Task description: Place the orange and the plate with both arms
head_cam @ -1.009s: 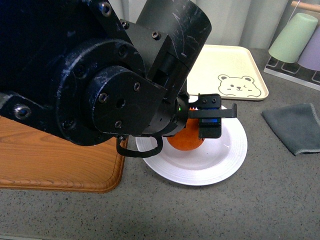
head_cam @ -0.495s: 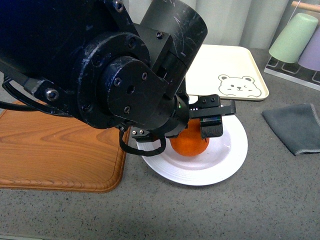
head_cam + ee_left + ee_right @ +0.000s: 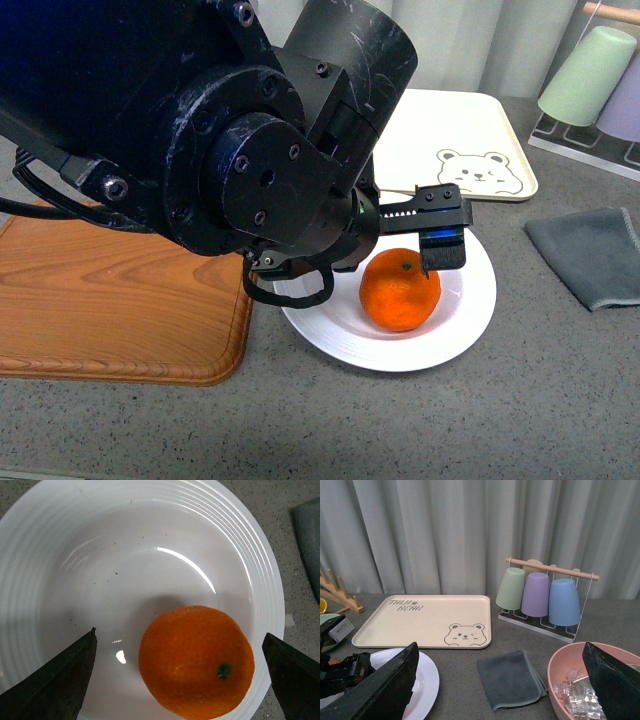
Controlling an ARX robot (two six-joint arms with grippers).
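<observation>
The orange [image 3: 400, 290] lies free in the round white ribbed plate [image 3: 470, 315] on the grey counter. My left gripper [image 3: 428, 240] hangs open just above it, on the bulky black left arm that fills the upper left of the front view. In the left wrist view the orange [image 3: 196, 662] sits between the two dark fingers [image 3: 55, 685], clear of both, on the plate [image 3: 125, 555]. My right gripper [image 3: 500, 645] is open and holds nothing, well off to the right of the plate [image 3: 422, 680], which shows in large part there.
A wooden cutting board [image 3: 100, 310] lies left of the plate and a beige bear tray [image 3: 450, 140] behind it. A grey cloth [image 3: 590, 255] sits to the right. The right wrist view shows a cup rack [image 3: 540, 595] and a pink bowl of ice [image 3: 565, 675].
The left gripper has opened wider, off the orange. The orange, half hidden before, now lies fully in view on the plate, slightly further right.
</observation>
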